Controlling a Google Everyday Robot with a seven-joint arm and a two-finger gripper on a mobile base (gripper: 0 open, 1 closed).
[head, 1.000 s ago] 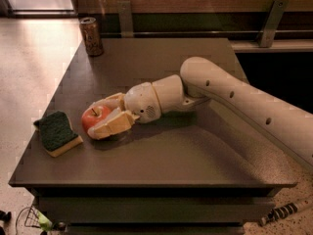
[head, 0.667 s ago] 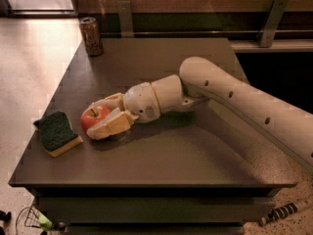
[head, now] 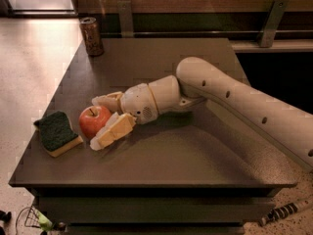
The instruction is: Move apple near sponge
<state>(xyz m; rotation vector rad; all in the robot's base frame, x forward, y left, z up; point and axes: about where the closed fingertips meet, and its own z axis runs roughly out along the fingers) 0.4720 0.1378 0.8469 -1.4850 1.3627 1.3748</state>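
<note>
Half encircled apple with gripper, spread loose rather than clamped. Found sponge just beyond the tips, close beside apple; judged a straight pull back best.

Tool brackets the apple, near the sponge.
</note>
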